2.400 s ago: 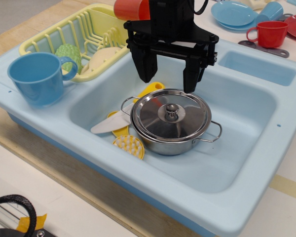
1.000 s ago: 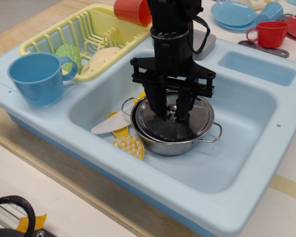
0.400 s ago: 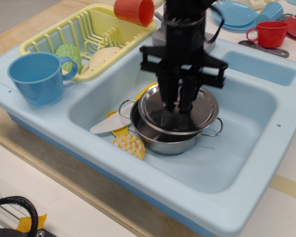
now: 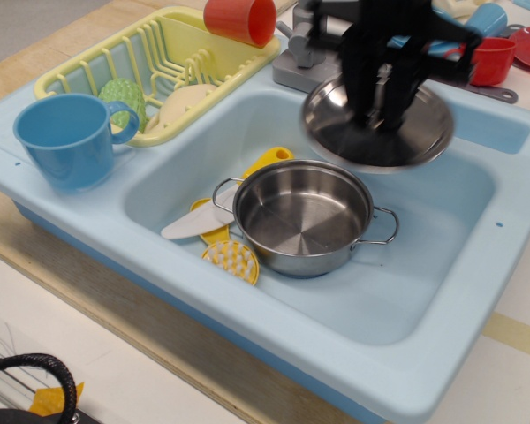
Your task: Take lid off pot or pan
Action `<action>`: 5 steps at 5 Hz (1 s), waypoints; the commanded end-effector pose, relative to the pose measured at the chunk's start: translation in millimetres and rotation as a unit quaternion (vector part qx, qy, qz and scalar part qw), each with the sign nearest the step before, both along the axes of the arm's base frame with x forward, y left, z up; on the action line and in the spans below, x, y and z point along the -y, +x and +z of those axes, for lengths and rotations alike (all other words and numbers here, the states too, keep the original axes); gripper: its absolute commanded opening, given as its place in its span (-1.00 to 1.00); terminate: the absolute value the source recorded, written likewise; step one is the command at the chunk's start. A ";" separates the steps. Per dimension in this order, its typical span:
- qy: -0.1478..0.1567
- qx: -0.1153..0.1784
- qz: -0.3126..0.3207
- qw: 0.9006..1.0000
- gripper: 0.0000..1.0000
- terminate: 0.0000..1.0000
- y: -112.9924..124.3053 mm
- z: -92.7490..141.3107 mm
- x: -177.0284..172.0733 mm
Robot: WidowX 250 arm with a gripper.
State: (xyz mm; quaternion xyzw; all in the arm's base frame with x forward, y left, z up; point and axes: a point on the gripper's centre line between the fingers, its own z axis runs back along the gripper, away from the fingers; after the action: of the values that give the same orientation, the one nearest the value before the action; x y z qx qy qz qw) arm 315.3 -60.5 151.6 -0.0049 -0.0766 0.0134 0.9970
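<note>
The shiny steel pot stands open and empty in the light blue sink, with its two wire loop handles out to the sides. The round steel lid hangs in the air above and to the right of the pot, over the sink's back right part, tilted a little and blurred. My black gripper is shut on the lid's knob, which its fingers hide. The lid is well apart from the pot.
A yellow dish rack with a red cup stands at the back left. A blue cup sits on the sink's left rim. Yellow utensils and a white knife lie left of the pot. A red mug and blue plate sit at the back right.
The gripper came down onto the lid, shut on its knob, and lifted the lid off the pot, up and to the right. The pot stayed in place and now stands open.
</note>
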 end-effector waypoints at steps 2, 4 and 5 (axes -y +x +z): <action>-0.014 0.029 -0.062 0.998 -1.00 -1.00 43.5 16.4 23.5; -0.048 0.011 -0.085 0.995 1.00 -1.00 45.5 1.3 16.6; -0.048 0.011 -0.085 0.995 1.00 -1.00 45.5 1.3 16.6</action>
State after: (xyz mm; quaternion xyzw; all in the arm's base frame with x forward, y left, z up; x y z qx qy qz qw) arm 359.0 -77.7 136.1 -0.0565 -0.0619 -0.0680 0.9942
